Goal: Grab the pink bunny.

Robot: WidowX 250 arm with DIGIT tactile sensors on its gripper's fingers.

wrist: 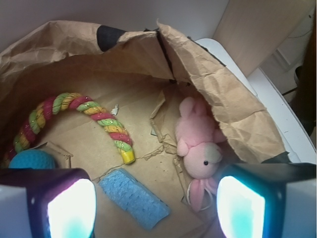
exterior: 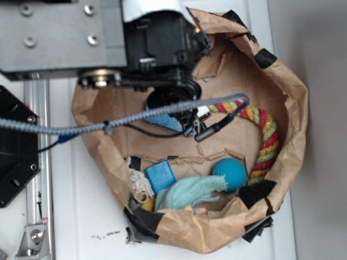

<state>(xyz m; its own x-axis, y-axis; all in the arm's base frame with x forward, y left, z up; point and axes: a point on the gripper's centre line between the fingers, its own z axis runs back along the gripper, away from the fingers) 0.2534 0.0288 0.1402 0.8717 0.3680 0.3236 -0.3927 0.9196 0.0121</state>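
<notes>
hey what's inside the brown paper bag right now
The paper bag holds the pink bunny against its wall, a coloured rope, a blue sponge, a teal ball and a teal cloth. In the exterior view the arm hides the bunny.

exterior view straight down from overhead, wrist view close and oblique, both showing paper bag (exterior: 282,97) interior

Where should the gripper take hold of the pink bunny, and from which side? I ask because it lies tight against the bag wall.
Probably across the pink bunny's round head and body, from above. It lies flat on the bag floor with the brown paper wall along one side, so side approaches look blocked. The gripper is open; its fingers should straddle the soft middle, not the thin ears.
</notes>
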